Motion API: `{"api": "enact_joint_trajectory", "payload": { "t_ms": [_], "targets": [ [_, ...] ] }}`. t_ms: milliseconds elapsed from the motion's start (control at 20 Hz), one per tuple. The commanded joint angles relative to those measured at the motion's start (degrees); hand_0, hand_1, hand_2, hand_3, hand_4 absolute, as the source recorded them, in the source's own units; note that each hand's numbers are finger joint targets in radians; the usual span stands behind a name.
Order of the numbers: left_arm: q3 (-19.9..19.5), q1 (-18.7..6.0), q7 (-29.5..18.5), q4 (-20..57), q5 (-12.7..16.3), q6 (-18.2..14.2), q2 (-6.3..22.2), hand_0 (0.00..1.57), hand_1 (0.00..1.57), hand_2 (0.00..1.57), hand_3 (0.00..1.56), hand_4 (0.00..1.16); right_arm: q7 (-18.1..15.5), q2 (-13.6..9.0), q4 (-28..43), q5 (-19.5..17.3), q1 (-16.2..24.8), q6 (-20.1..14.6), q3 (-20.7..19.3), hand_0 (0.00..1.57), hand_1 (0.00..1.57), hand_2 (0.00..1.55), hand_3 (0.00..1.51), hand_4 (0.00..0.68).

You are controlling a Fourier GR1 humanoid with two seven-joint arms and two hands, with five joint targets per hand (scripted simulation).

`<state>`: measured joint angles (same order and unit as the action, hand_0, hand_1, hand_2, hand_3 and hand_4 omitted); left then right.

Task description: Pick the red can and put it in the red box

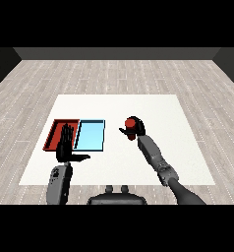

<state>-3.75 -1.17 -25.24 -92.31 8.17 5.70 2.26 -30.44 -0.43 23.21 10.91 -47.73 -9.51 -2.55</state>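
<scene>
The red can (pixel 132 122) is already in the right hand (pixel 137 130), whose fingers curl round it to the right of the light blue tray (pixel 90 136). It has yet to reach the red tray (pixel 54 132), well across the worktop (pixel 153 106). The left hand (pixel 66 147) stands upright over that tray, fingers straight.

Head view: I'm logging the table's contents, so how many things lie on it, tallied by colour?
Red: 2, the red tray and the can, which the right robot hand holds.
Light blue: 1, the blue tray.
Total: 3.
</scene>
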Motion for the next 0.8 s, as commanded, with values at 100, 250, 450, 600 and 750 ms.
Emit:
{"api": "enact_joint_trajectory", "payload": {
  "t_ms": [100, 250, 450, 600, 750],
  "targets": [
    [0.5, 1.4, 0.0, -1.0, -1.0, -0.1, 0.3, 0.00, 0.00, 0.00, 0.00, 0.00, 4.7, -3.2, 15.2, 0.1, 5.0, 0.7, 1.4, 1.52, 1.52, 1.46, 1.38, 0.608],
    [3.6, 1.8, 0.2, -3.1, -2.7, 0.1, -0.6, 0.00, 0.00, 0.00, 0.00, 0.00, 8.2, -5.0, 25.5, 0.6, 10.0, 1.7, 2.5, 1.54, 1.54, 1.47, 1.40, 0.623],
    [6.1, -2.5, 4.8, -2.2, -2.9, 0.3, -1.3, 0.00, 0.00, 0.00, 0.00, 0.00, 9.0, -4.2, 36.2, 0.9, 12.9, 0.5, 3.7, 1.48, 1.48, 1.44, 1.40, 0.631],
    [11.7, -1.4, 11.0, -6.6, -6.2, -3.6, -2.2, 0.00, 0.00, 0.00, 0.00, 0.00, 9.9, -6.9, 43.9, 1.3, 17.2, 2.7, 4.2, 1.45, 1.45, 1.41, 1.38, 0.636],
    [13.3, -1.8, 12.2, -7.2, -6.4, -5.4, -2.2, 0.00, 0.00, 0.00, 0.00, 0.00, 14.7, -1.4, 53.1, -2.0, 21.2, -4.2, 8.7, 1.44, 1.44, 1.40, 1.38, 0.628]
  ]
}}
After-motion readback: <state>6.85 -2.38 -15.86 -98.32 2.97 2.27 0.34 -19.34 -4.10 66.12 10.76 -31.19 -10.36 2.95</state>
